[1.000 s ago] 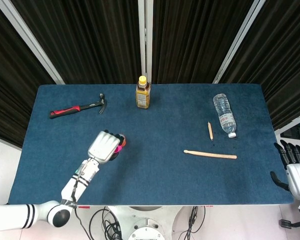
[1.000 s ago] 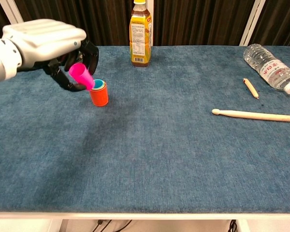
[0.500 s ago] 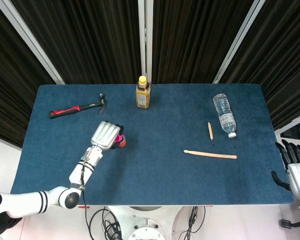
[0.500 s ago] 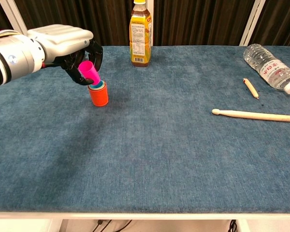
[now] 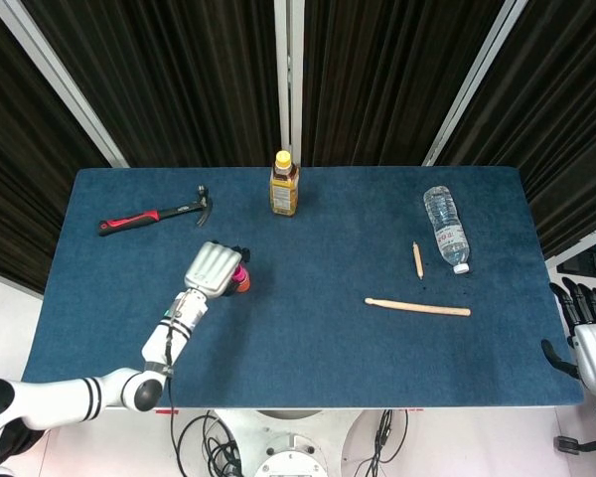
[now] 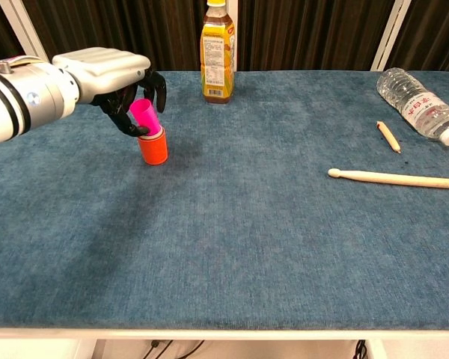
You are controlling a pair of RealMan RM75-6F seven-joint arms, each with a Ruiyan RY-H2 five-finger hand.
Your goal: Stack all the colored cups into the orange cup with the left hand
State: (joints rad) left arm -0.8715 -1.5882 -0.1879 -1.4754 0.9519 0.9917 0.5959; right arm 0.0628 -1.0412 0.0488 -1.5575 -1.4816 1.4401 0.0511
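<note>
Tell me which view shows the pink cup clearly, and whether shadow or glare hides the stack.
Chest view: pink cup sharp at the left hand, in the orange cup; soft shadow, no glare. Head view: the hand covers most of the stack.

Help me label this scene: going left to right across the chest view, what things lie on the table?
White left hand opening around the pink plastic cup in the orange cup → amber drink bottle with yellow cap → long wooden drumstick, with the short wooden stick and clear plastic water bottle behind it.
</note>
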